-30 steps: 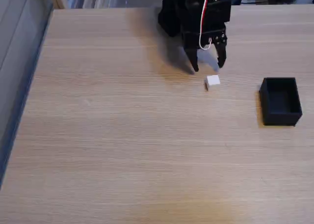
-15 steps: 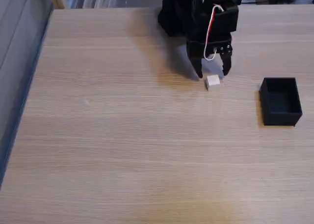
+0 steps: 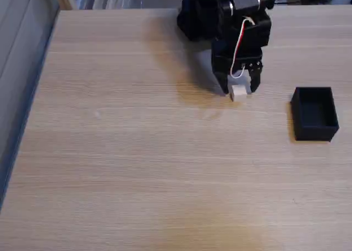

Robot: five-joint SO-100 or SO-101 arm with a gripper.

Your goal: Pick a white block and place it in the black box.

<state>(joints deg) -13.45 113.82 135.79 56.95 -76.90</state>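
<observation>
The white block (image 3: 238, 92) was a small plain cube, bright against the pale wood grain of the bench (image 3: 165, 152), with its lit top face paler than the shaded side turned toward the camera. It sat on the bench surface, upper right of centre in the fixed view. No printing or marks could be made out on it.

The black box (image 3: 314, 113) lay well apart from the block, toward 3 o'clock and slightly lower in the picture. It was matte black, rectangular and open at the top, with thin walls and a dark inside, and several times larger than the cube. No label could be read on it.

The black arm (image 3: 231, 20) came in from 12 o'clock at the far edge of the bench and reached down toward the block, with a red and white wire (image 3: 237, 48) looping down its front. The hand (image 3: 240, 88) pointed downward, its two dark fingers standing on either side of the block, one at 9 o'clock of it and one at 3 o'clock. The fingers sat close against the cube, but whether they were clenched on it or merely straddling it could not be told. No writing could be read on the arm.
</observation>
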